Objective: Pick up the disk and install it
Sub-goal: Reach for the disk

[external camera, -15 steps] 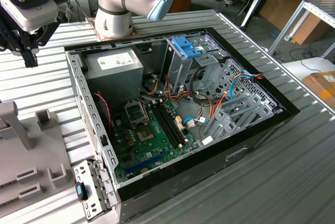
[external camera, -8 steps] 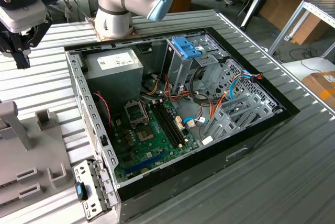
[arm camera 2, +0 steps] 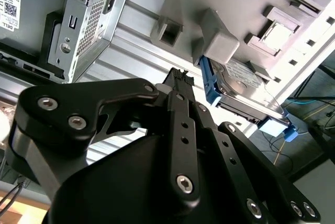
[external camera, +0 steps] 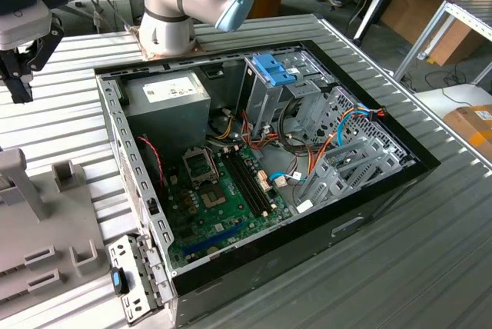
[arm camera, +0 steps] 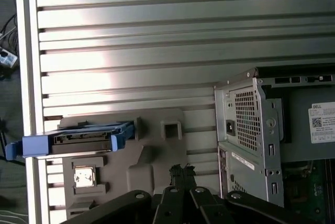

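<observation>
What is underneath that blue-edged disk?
The disk sits in a grey moulded holder on the ribbed metal table, with one end jutting past the holder. The part of the holder right beneath the disk is covered, so what supports it is hidden.

Bright daylight, glare on tabletop [arm camera: 131, 80]

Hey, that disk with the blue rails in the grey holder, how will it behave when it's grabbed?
Probably rigid: the disk looks like a metal slab, so likely heavy for its size. It sits propped on edge in the grey holder, so a sideways push might tip it.
</observation>
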